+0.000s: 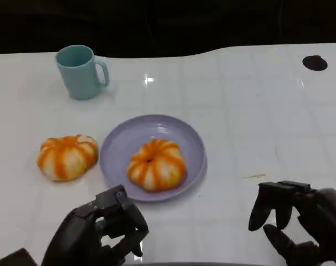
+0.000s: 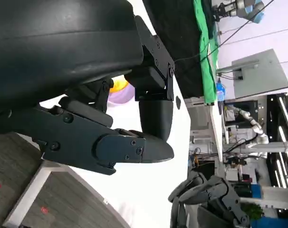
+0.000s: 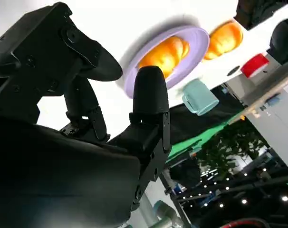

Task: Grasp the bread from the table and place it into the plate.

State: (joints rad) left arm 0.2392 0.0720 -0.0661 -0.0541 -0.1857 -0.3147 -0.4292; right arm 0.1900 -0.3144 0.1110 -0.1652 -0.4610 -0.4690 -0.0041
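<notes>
On the white table [image 1: 251,111], going from the left, a teal mug [image 1: 79,71] stands upright near the far edge with its handle turned toward the middle, well apart from everything else; it plays no part in the task and looks parked out of the reach path. Nearer the robot lies 1 bread [image 1: 67,156], an orange-and-white striped bun resting directly on the tabletop just beside the plate's left rim, apart from it. This is most likely the piece to be picked up, since it is the only 1 off the plate.

Below it, at the near edge, the left hand [image 1: 104,233] hovers with nothing in it, its fingers curled and nearly shut, not touching bread or plate. It sits closer to the plate's near rim than to the loose bread, so reaching that bread would call for a move outward and forward.

The lavender plate [image 1: 119,145] lies flat at the centre, and a 2nd bread [image 1: 157,164] of the same kind sits inside it, toward the near side. That leaves bare plate at the far and left parts, which is probably where another bun would fit.

Farthest right, the right hand [image 1: 298,221] hangs over bare table, released, fingers apart and grasping nothing, well apart from the plate. It seems held back to leave the work to the other arm.
</notes>
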